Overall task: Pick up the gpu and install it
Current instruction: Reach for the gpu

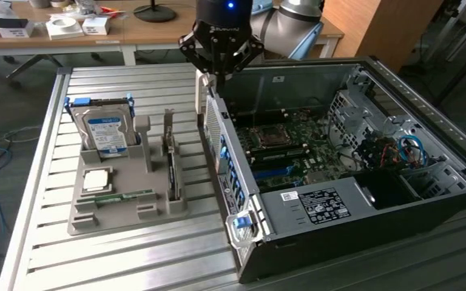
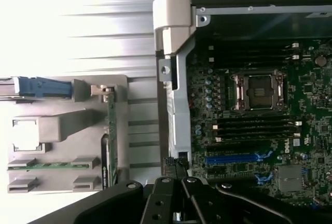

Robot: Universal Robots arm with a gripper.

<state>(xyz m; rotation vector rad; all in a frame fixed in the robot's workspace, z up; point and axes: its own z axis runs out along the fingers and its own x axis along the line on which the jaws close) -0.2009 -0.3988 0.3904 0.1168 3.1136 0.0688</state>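
Black linkage gripper [image 1: 218, 74] hangs over the far end of the rear wall of the open black tower case [image 1: 298, 254]. Fingers are pressed together with nothing between them. In the wrist view the gripper [image 2: 175, 168] sits right on the line where the case [image 2: 179, 105] wall meets the table side.

The gpu [image 1: 170, 162], a thin flat dark card with a silver bracket at its far end, stands on its long edge in a slot of the grey moulded tray [image 1: 128, 221], on the tray side nearest the case. The wrist view has the gpu [image 2: 110, 141] edge-on along the tray [image 2: 62, 125] rim. It is well apart from the gripper and untouched.

Same tray:
- silver hard drive with blue label [image 1: 106, 130], upright in a blue caddy at the far end
- square silver processor chip [image 1: 95, 180], lying flat
- small green memory stick [image 1: 121, 196], on its long edge, nearer the front

Clearance:
- A narrow strip of bare ribbed aluminium table [image 1: 119, 257] runs between tray and case.
- The case wall stands taller than the card's top edge.
- The case lies on its side with the upper face open, green motherboard [image 1: 298, 151] exposed.
- The square processor socket [image 1: 269, 136] sits mid-board, with a blue slot [image 1: 272, 173] below it toward the front.
- The wrist view shows the same socket [image 2: 258, 90] and blue slot [image 2: 233, 157] with open air above both.
- A drive cage and blue cables [image 1: 409, 148] crowd the exterior view's right side of the case.
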